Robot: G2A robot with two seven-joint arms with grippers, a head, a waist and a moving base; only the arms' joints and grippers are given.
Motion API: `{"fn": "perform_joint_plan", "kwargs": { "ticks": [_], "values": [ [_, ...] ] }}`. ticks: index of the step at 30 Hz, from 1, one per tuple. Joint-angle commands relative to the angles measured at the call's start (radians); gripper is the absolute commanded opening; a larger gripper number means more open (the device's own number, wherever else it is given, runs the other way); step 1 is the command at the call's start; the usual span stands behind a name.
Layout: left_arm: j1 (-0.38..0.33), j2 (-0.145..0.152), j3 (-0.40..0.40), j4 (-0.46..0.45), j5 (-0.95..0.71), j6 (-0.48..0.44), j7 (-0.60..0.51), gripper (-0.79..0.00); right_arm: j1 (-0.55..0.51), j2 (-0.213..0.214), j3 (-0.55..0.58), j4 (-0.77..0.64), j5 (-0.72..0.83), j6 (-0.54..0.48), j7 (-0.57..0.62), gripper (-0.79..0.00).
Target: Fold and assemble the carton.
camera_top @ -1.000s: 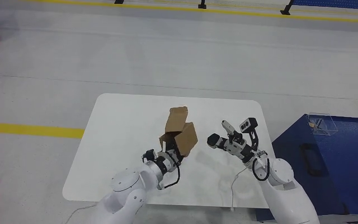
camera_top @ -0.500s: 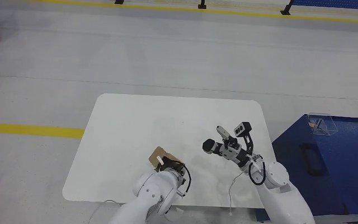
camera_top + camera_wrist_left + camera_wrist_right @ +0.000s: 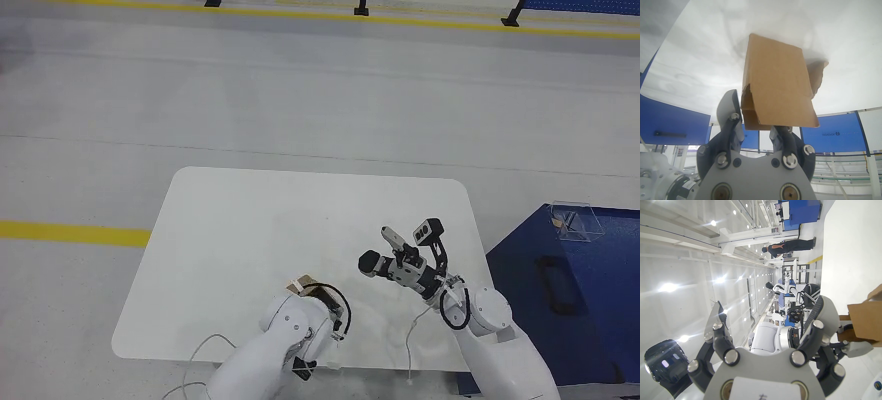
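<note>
Carton (image 3: 305,285) dropped from table (image 3: 230,220) centre to 6 o'clock edge, left arm (image 3: 285,335) rolled over it. Left gripper (image 3: 753,117) loosening its hold on one wall. Right gripper (image 3: 378,250) at 4 o'clock, spread wide, empty. Reads as re-orienting; folding not yet done

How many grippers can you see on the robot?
2. The left gripper is letting go of the carton near the table's front edge. The right gripper is open above the table's right side.

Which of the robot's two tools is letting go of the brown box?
The left tool: it is opening on one edge of the brown carton. The right tool is open and has nothing in it.
</note>
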State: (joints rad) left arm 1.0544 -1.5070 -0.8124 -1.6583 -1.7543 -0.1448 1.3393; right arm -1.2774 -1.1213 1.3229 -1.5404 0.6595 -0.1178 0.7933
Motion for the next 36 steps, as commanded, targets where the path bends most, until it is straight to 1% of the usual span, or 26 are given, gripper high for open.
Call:
{"fn": "perform_joint_plan", "kwargs": {
  "ticks": [1,5,6,8,9,10,11,12,13,16,18,20,21,23,25,36],
  "values": [
    [0.018,0.004,0.006,-0.047,0.068,0.018,-0.014,0.0,0.003,0.0,0.001,0.0,0.001,0.004,-0.001,0.0],
    [0.082,0.018,0.0,-0.245,0.159,0.091,-0.073,0.0,0.004,-0.001,0.0,-0.011,-0.007,0.012,-0.008,0.0],
    [0.097,0.025,0.0,-0.292,0.196,0.148,-0.089,0.0,0.004,-0.001,0.0,-0.013,-0.01,0.014,-0.01,0.0],
    [0.122,0.044,0.002,-0.37,0.272,0.332,-0.124,0.0,0.005,-0.001,0.002,-0.016,-0.016,0.015,-0.017,0.0],
    [0.138,0.054,-0.011,-0.405,0.29,0.411,-0.16,0.0,0.005,-0.002,0.002,-0.018,-0.021,0.016,-0.021,0.0],
    [0.152,0.065,-0.022,-0.43,0.304,0.506,-0.214,0.0,0.005,-0.002,0.003,-0.02,-0.025,0.016,-0.025,0.0],
    [0.169,0.074,-0.051,-0.454,0.312,0.555,-0.281,0.0,0.005,-0.002,0.003,-0.022,-0.028,0.016,-0.029,0.0],
    [0.189,0.083,-0.082,-0.467,0.325,0.586,-0.351,0.0,0.005,-0.002,0.004,-0.023,-0.032,0.016,-0.035,0.0],
    [0.199,0.093,-0.112,-0.469,0.378,0.626,-0.413,0.0,0.005,-0.002,0.004,-0.025,-0.036,0.016,-0.04,0.0],
    [0.234,0.12,-0.184,-0.445,0.558,0.665,-0.661,0.0,0.006,-0.003,0.004,-0.028,-0.046,0.018,-0.058,0.0],
    [0.262,0.138,-0.217,-0.407,0.707,0.639,-0.833,0.0,0.007,-0.004,0.004,-0.031,-0.055,0.021,-0.075,0.0],
    [0.299,0.153,-0.246,-0.368,0.786,0.604,-0.997,0.0,0.007,-0.005,-0.001,-0.039,-0.059,0.026,-0.089,0.0],
    [0.31,0.161,-0.263,-0.347,0.848,0.586,-1.06,0.0,0.008,-0.006,-0.004,-0.044,-0.067,0.032,-0.099,0.0],
    [0.338,0.173,-0.288,-0.32,0.929,0.509,-1.201,0.0,0.012,-0.008,-0.011,-0.054,-0.079,0.042,-0.118,0.0],
    [0.369,0.183,-0.317,-0.29,0.97,0.447,-1.32,0.0,0.012,-0.008,-0.011,-0.054,-0.079,0.042,-0.118,0.0],
    [0.369,0.183,-0.317,-0.29,0.97,0.447,-1.32,0.0,0.012,-0.008,-0.011,-0.054,-0.079,0.042,-0.118,0.0]
  ]
}}
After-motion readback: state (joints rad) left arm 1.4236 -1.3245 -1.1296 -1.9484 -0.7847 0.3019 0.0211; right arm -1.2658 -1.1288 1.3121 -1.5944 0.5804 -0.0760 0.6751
